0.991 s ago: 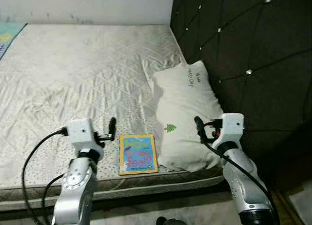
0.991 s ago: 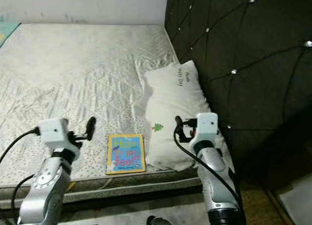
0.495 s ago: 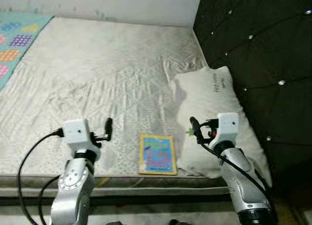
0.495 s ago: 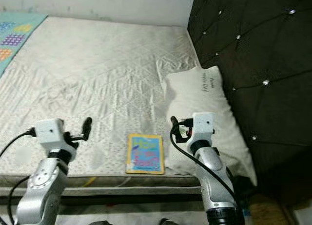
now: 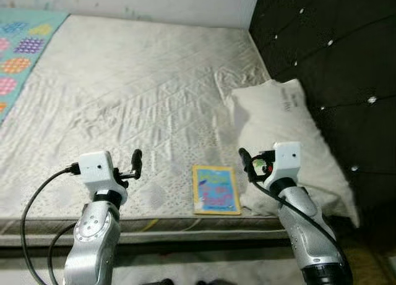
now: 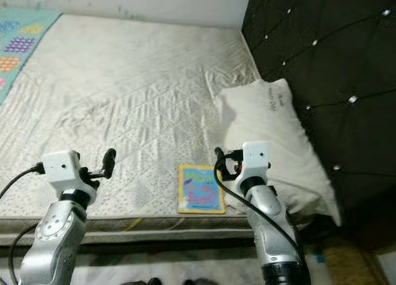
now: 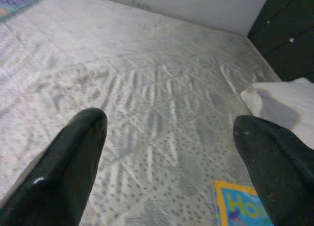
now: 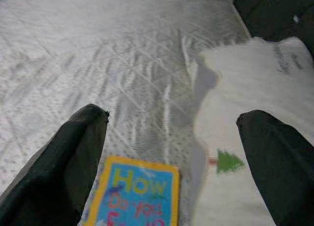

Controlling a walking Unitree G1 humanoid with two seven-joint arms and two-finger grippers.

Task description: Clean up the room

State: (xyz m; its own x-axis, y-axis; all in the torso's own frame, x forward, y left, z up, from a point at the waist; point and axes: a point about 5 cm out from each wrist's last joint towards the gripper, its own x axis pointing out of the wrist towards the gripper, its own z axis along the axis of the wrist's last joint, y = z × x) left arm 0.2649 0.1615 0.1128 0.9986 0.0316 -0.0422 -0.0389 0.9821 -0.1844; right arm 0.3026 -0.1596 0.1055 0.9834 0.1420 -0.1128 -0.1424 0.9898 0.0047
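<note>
Yellow-bordered and blue-faced, a children's book (image 5: pixel 215 189) lies flat on the quilted mattress (image 5: pixel 142 93) close to its near edge, just left of the white pillow (image 5: pixel 291 143), whose near-left corner touches or all but touches the book's right side. The book's long axis runs near to far, roughly square to the mattress edge, with its title facing the robot.

Both arms are raised over the near edge. The right gripper (image 5: pixel 245 164) hovers just to the right of the book, above the pillow's corner, its two black fingers (image 8: pixel 73 157) spread wide and holding nothing; in the right wrist view the book sits low between them, toward the left finger. The left gripper (image 5: pixel 135 162) is also spread and empty, well to the left of the book, over bare mattress.

By my judgement the right arm is the nearer one: it needs a short shift left and down, fingers straddling the book's short width. A flat book on soft bedding may be hard to get under.
</note>
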